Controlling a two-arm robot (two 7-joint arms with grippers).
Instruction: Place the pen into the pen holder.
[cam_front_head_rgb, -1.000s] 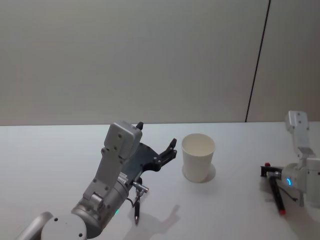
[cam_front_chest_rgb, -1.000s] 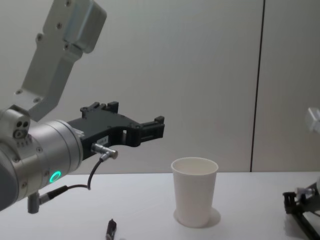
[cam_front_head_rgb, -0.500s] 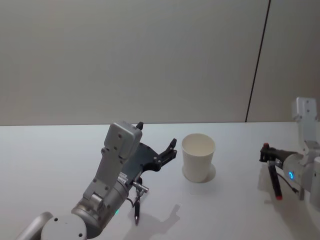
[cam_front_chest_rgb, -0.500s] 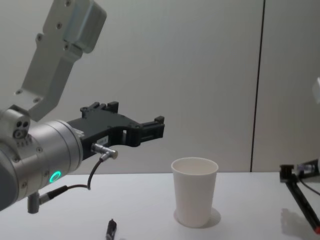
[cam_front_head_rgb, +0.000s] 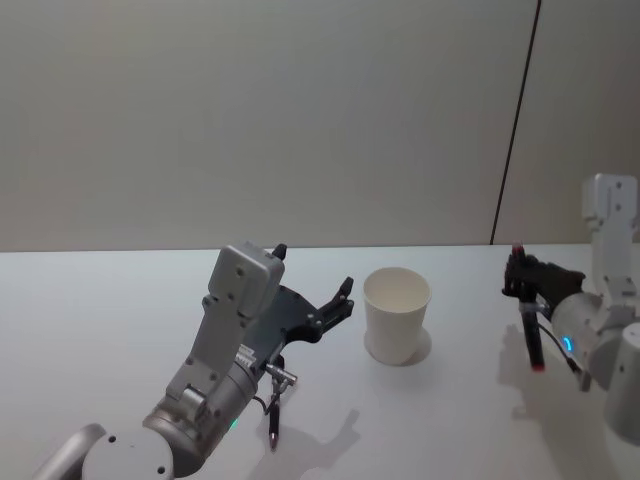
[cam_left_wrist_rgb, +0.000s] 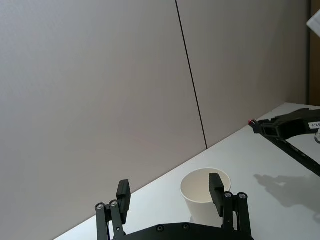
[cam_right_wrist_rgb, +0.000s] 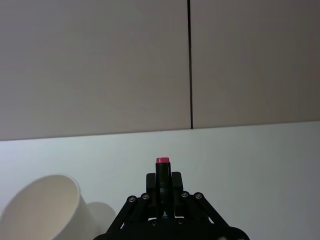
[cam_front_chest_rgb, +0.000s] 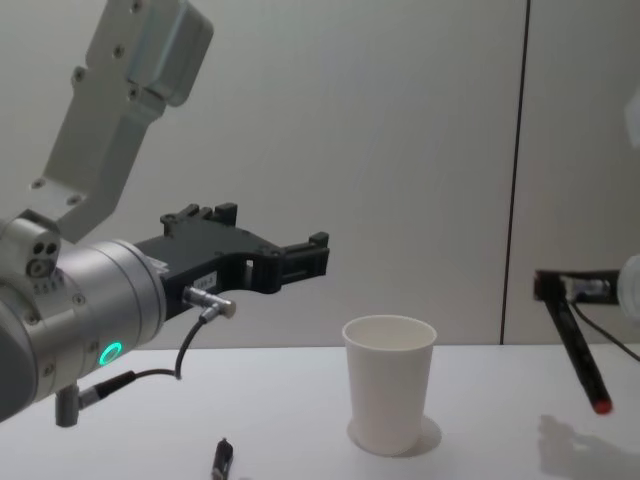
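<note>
Clamped tight on the upper end of a black, red-tipped pen, your right gripper holds it tilted and clear of the table, well to the right of the pen holder. The step looks like the carry. Next, lift the low tip above the rim, centre it over the mouth, then let go. Your left gripper hovers left of the pen holder, fingers spread wide, empty. Count two pens, the second pen lying on the table on that left side, and one pen holder.
</note>
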